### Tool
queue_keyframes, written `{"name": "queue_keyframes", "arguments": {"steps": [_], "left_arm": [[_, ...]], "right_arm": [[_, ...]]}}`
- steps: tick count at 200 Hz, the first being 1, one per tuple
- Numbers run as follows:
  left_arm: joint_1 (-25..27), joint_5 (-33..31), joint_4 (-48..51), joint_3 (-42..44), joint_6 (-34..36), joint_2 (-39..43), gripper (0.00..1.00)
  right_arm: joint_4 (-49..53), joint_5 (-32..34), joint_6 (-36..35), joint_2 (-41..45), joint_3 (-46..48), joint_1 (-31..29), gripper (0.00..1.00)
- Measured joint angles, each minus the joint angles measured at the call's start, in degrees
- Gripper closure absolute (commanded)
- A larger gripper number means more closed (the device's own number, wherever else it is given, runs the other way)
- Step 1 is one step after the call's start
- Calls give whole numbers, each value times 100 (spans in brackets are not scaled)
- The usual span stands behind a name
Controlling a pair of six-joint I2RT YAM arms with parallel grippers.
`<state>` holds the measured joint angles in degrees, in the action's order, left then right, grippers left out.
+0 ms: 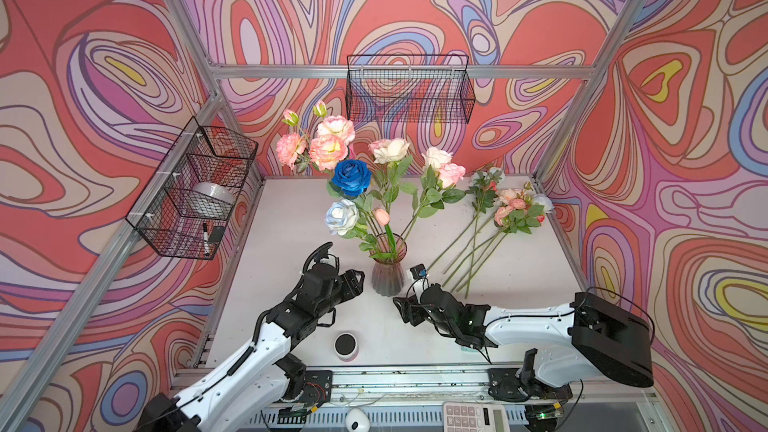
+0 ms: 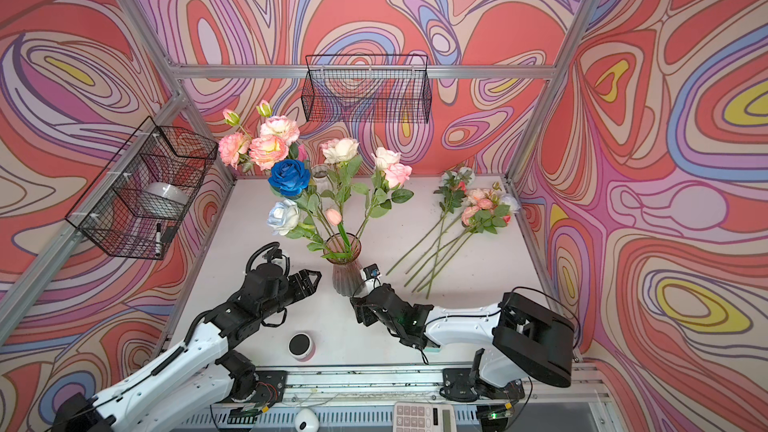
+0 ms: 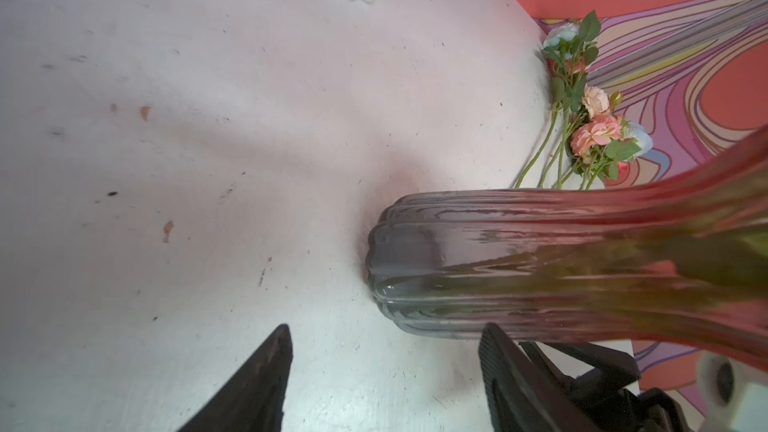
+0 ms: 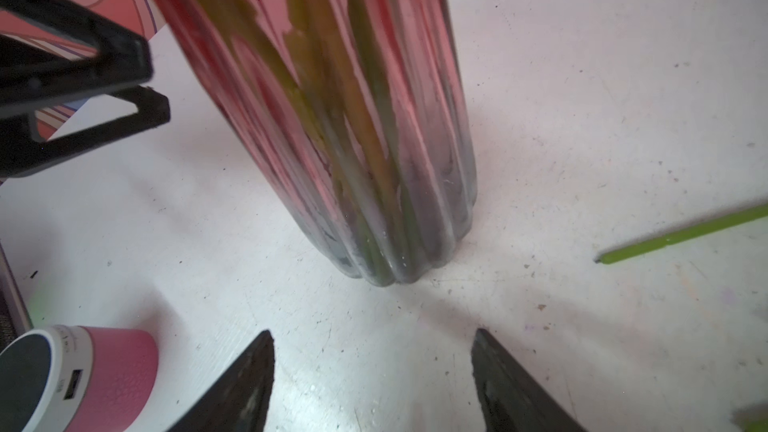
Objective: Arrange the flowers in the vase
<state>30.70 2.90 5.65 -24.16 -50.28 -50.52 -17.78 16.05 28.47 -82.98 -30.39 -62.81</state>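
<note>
Pink-to-grey ribbed glass: vase [image 1: 387, 268], upright, just ahead of the left claw [image 1: 358, 281] and off toward one finger [image 3: 511, 371]; touching that finger or not, cannot tell. Jaws of this claw spread wide, with only bare table [image 1: 286, 218] in the gap. Likewise at the right claw [image 1: 401, 310]: spread wide, empty, facing the foot of the vase from the opposite side, near but apart. In the vase, a bunch of flowers [image 1: 351, 176], stems down, heads fanned out high above and beyond both claws: dark blue, pale blue, cream, pink, peach. Loose flowers [image 1: 513, 207] flat on the table beyond the right claw and to its outer side, stem ends pointing back toward it. Behind both claws and between the arms, a pink speaker [image 1: 346, 344].
</note>
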Motion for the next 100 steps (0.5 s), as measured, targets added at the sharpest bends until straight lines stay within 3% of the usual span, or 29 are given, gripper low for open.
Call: {"name": "queue_keyframes", "arguments": {"steps": [40, 100], "left_arm": [[0, 284, -732, -37, -13, -1180, 36], [-7, 400, -1233, -212, 13, -1864, 37]], "right_arm": [[-291, 2, 166, -435, -2, 0, 27], [-754, 105, 356, -1250, -26, 0, 30]]}}
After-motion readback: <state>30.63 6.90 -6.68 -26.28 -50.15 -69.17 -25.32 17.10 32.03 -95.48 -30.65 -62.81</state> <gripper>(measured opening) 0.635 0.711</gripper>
